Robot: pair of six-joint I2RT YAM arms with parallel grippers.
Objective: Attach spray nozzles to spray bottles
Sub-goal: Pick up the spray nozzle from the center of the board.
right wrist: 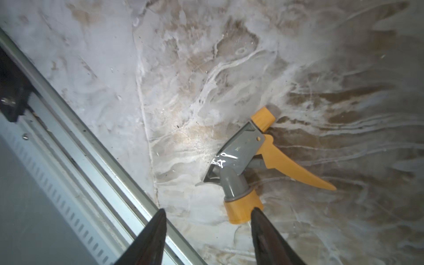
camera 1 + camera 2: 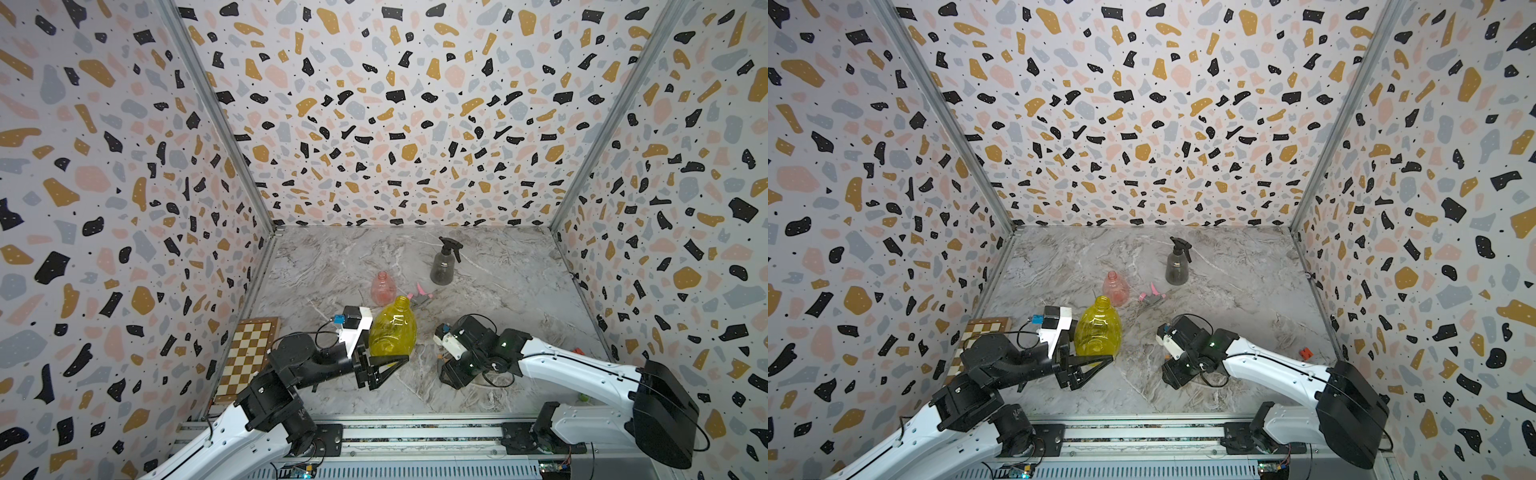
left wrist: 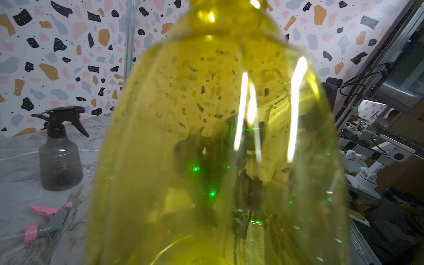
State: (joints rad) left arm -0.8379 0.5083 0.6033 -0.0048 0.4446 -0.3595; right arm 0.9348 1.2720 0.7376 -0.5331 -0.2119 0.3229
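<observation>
The left gripper (image 2: 395, 358) pinches the yellow bottle (image 2: 392, 328) low on its body. The near finger (image 2: 386, 365) lies along the bottle's base, and the far one is hidden behind it. The bottle stands upright with its neck uncapped, left of the table's (image 2: 519, 311) middle and towards the front. In the left wrist view it fills the middle of the frame. The chessboard (image 2: 249, 353) lies against the left wall (image 2: 124, 208), close behind that arm.

The pink bottle (image 2: 383, 287) stands just behind the yellow one. The pink nozzle (image 2: 419, 297) lies flat beside it, near both. Farther back, well apart, the grey bottle (image 2: 442, 266) stands with the black nozzle (image 2: 451, 245) already on it.

The right gripper (image 1: 208, 211) points down with its jaws spread and holds nothing. The yellow nozzle (image 1: 243, 160) lies on its side on the marble, close to the front rail (image 1: 91, 149). One fingertip (image 1: 255, 212) sits at the nozzle's collar (image 1: 241, 208), and the other overlaps the rail's edge in the right wrist view. In both top views the gripper hides the nozzle.

Bare marble runs from the grey bottle to the right wall (image 2: 685, 208) and along the back wall (image 2: 395, 124). A gap of bare table separates the two grippers.
</observation>
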